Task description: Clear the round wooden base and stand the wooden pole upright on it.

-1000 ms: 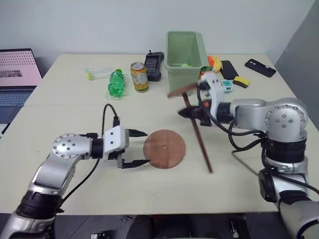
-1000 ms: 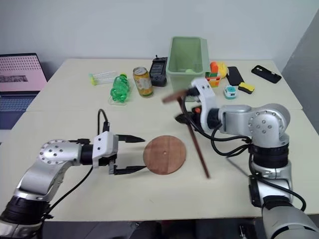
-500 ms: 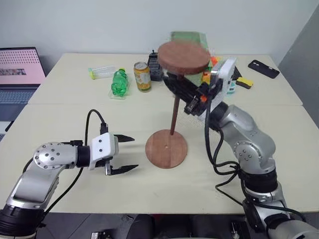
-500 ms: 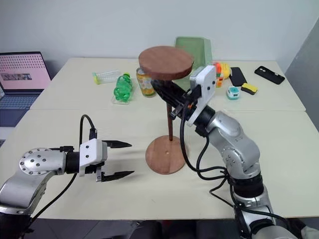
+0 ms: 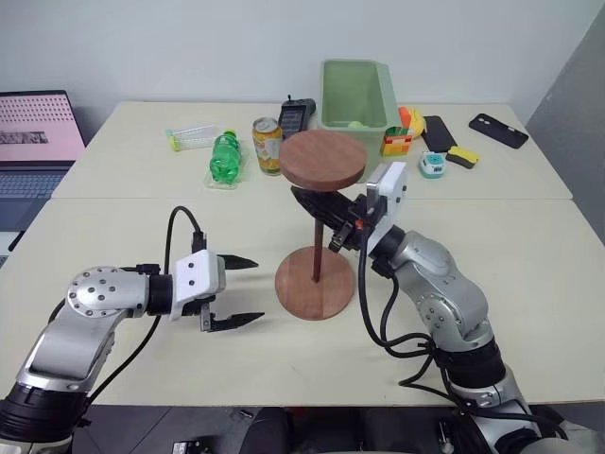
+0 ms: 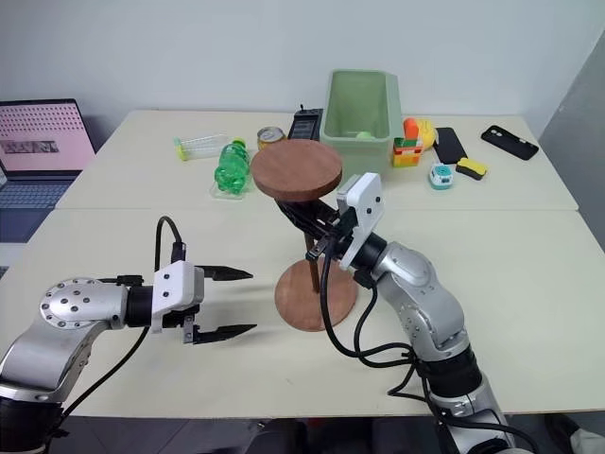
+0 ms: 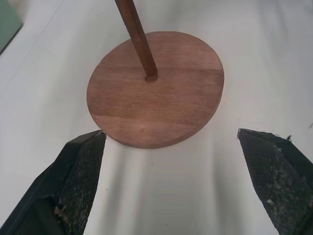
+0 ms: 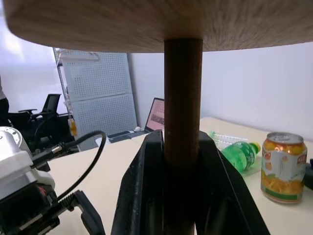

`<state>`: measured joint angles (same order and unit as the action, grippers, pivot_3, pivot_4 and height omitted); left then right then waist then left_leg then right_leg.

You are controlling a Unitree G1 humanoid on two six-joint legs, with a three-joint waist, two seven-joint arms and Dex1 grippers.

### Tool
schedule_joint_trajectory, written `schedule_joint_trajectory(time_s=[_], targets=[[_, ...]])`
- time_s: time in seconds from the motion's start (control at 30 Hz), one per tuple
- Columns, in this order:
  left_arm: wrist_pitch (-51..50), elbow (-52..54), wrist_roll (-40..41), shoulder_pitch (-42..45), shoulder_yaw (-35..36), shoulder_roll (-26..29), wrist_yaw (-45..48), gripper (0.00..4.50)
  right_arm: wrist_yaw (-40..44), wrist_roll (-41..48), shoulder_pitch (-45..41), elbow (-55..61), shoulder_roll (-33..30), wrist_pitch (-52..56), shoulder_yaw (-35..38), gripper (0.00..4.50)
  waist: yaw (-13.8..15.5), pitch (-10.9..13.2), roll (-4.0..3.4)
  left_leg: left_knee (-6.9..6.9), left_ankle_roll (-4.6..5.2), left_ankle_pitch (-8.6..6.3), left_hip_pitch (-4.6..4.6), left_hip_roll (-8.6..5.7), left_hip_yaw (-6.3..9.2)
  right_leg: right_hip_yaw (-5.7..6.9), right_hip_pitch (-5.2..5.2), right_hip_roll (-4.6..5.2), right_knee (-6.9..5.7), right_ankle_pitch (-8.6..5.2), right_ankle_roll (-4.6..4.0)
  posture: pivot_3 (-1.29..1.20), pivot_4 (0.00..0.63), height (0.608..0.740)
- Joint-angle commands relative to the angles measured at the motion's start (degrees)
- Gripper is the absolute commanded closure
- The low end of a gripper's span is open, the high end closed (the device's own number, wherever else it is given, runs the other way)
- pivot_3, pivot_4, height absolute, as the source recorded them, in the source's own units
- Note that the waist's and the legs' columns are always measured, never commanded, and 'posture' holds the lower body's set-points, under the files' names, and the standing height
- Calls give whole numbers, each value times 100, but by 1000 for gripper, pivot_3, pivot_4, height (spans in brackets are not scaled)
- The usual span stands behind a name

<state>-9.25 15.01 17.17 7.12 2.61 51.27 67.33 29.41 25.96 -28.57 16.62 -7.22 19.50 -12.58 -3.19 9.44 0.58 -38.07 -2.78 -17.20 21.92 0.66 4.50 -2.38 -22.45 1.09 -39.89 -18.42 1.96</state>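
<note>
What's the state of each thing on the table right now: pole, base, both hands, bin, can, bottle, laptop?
wooden pole: upright, lower end in the base's centre hole, disc end up
round wooden base: flat on table, nothing else on it
right hand: shut on the pole
left hand: open, empty
green bin: upright
can: upright
green bottle: lying down
laptop: open, screen lit

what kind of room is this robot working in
Probably an office or lab workspace. An open laptop sits at the edge of the pale table, the right wrist view shows a rolling office chair and a perforated panel behind, and phones lie among the clutter.
</note>
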Motion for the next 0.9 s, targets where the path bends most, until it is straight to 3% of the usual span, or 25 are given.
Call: schedule_joint_trajectory(time_s=[0.03, 0.9], targets=[[130, 29, -15, 76, 33, 75, 39, 0, 142, -74, -30, 45, 63, -243, -2, 4230, 0, 0, 0, 0, 0, 0, 0, 1, 0, 0, 0, 0, 0, 0, 0, 0, 150, 740], [164, -63, -123, 257, -58, 14, 15, 0, 544, -363, 375, 20, -75, -274, -398, 4230, -2, -2, 2, 0, 0, 0, -16, 1, 2, 1, 15, 0, -1, 0, 0, 0, 150, 740]])
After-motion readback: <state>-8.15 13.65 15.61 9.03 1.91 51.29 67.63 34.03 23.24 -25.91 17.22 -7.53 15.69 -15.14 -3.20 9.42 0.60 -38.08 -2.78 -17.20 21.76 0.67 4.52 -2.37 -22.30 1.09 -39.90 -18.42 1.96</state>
